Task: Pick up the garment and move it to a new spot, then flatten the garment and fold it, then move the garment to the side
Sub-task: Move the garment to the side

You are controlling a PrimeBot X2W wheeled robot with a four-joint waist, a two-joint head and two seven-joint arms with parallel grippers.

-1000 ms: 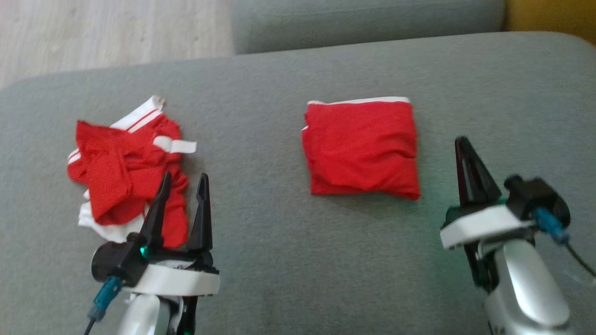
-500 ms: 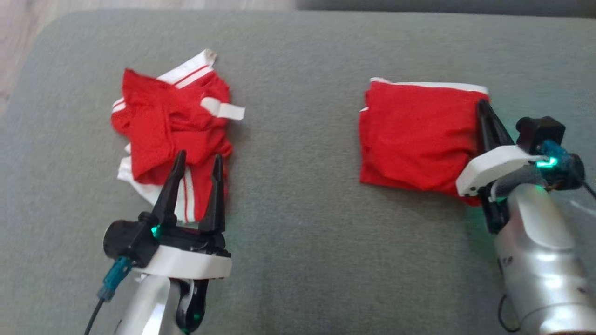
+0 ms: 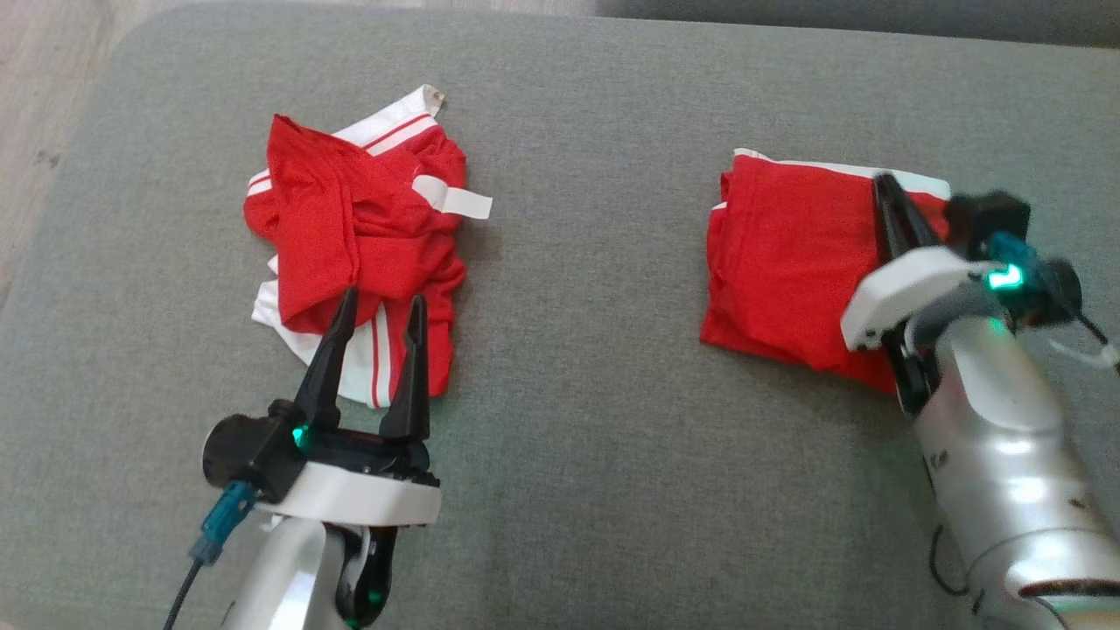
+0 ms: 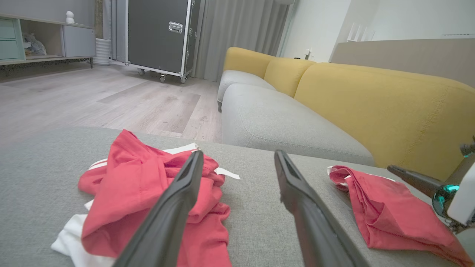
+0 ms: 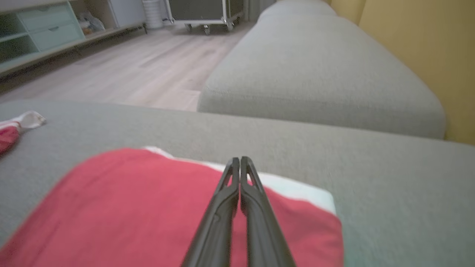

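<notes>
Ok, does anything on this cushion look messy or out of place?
Yes: the red and white garment on the robot's left lies crumpled in a heap on the grey cushion, white striped edges sticking out. The folded garment on the right looks neat. Nothing seems spilled or damaged.

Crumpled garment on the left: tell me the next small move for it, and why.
Probably lower the left gripper and close it on the near edge of the crumpled garment. Its jaws stand open with the tips over that edge, the heap is unflattened, and the right gripper is shut over the folded garment.
</notes>
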